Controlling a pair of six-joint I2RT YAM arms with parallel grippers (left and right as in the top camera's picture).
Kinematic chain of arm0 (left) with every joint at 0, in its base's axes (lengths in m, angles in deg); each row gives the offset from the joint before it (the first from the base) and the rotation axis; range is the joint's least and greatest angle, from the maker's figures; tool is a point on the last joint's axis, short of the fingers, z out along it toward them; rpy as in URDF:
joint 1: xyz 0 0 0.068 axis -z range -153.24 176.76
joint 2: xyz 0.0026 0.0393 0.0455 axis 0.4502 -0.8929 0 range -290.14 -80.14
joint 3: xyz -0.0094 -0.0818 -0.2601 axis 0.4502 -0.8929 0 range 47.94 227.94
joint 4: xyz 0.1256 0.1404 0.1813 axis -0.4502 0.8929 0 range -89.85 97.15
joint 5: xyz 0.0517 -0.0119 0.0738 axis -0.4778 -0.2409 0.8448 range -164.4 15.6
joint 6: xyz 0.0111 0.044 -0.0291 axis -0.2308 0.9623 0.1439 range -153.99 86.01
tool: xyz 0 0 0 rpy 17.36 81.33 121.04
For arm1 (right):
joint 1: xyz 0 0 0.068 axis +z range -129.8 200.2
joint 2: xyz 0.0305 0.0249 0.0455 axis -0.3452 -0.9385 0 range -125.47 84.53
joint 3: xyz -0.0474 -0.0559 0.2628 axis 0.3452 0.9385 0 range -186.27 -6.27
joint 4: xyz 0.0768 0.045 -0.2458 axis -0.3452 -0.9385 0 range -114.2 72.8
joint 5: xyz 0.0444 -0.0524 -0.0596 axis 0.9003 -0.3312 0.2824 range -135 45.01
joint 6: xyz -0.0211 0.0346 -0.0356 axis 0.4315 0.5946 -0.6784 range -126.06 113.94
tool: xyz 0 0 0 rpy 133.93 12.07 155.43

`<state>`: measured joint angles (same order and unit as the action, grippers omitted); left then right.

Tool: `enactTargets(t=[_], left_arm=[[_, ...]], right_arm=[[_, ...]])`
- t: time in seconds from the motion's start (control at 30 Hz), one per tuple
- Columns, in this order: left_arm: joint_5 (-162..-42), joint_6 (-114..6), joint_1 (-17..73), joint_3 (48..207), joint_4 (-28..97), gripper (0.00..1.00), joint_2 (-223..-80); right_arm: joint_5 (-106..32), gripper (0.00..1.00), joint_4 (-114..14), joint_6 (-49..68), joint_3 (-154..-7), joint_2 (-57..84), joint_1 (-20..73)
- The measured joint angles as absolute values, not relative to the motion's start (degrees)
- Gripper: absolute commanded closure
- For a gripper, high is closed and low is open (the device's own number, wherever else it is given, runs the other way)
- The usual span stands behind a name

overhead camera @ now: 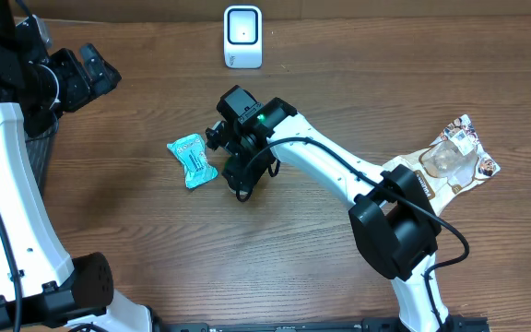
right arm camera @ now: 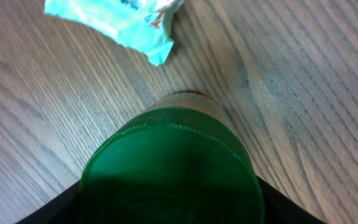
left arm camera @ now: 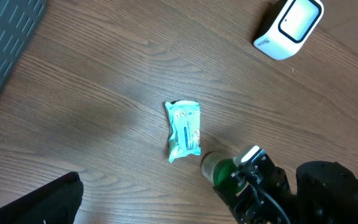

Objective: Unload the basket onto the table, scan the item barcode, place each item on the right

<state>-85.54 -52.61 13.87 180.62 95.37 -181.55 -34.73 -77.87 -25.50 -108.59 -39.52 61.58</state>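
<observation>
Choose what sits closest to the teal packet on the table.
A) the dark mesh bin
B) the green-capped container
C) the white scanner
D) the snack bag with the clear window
B: in the left wrist view the green-capped container lies close beside the lower corner of the teal packet, while the white scanner stands well away.

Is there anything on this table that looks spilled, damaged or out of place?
Nothing is spilled or broken. Only the teal packet looks slightly crumpled and lies askew beside the green-capped bottle. The scanner stands upright.
</observation>
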Motion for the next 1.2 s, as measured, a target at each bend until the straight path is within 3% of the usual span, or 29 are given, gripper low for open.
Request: enactTargets(t=[0.3, 0.5, 0.77, 1.2], left_arm=[[-85.5, -52.6, 13.9, 180.6, 95.4, 0.0, -181.5], [-85.5, -52.6, 13.9, 180.6, 95.4, 0.0, -181.5], [-85.5, -52.6, 13.9, 180.6, 95.4, 0.0, -181.5], [-85.5, -52.6, 13.9, 180.6, 95.4, 0.01, -181.5]], right_arm=[[-34.8, 0.59, -83.1, -19.4, -111.2, -39.8, 61.5], [-29.4, 0.64, -96.1, -16.3, -125.9, -40.9, 60.4], [-7.1, 0.64, -105.6, -15.1, -148.9, -40.9, 50.3], [26.7, 0.64, -106.8, -15.0, -151.5, -40.9, 31.5]])
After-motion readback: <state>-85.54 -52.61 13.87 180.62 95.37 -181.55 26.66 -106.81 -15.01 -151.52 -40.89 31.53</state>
